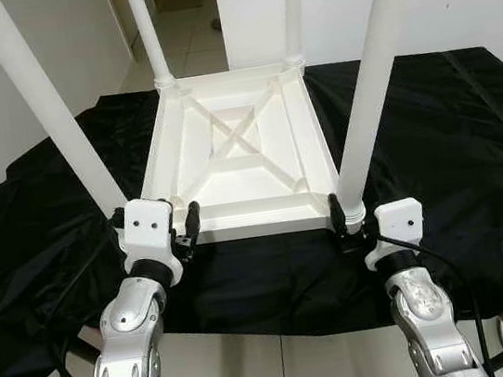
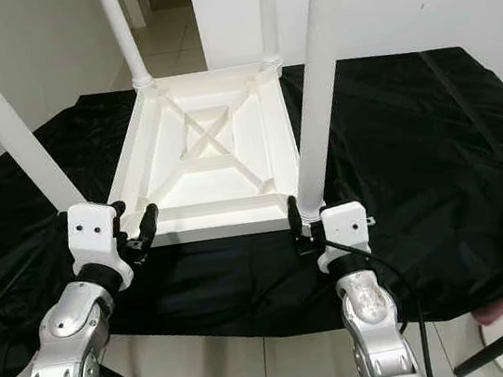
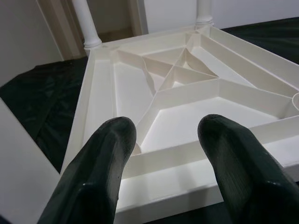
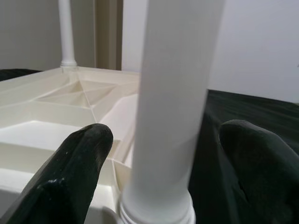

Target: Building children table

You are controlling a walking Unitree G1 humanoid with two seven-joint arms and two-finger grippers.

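Looking down from the head views, the table (image 1: 242,152) lies upside down on a worktop (image 1: 433,144) draped in black cloth (image 1: 39,209), its ribbed underside facing up. All four legs seem to be in their corner sockets: near-left leg (image 1: 48,105), near-right leg (image 1: 371,69), and two far legs (image 1: 146,30) rising out of frame. By that reading, fitting is nearly done; what probably remains is checking each leg is seated tight and then turning the table upright. The left hand (image 1: 187,230) sits at the near edge of the table by the near-left corner, fingers apart. The right hand (image 1: 342,218) is at the foot of the near-right leg, its fingers either side of it. The near edge of the table lies close to the worktop's front edge, so there is little room to pull it toward the robot. Open cloth stretches to both sides, more on the right.

From the left wrist, two black fingers (image 3: 93,177) are spread over the table's near rim, with nothing between them but the rim below. The cross ribs and far sockets lie ahead.

From the right wrist, the near-right leg stands between the fingers (image 4: 74,172), with a gap showing on each side. So this hand straddles the leg and is not clamped. The leg's collar meets the socket at the base; whether it is fully home I cannot tell.
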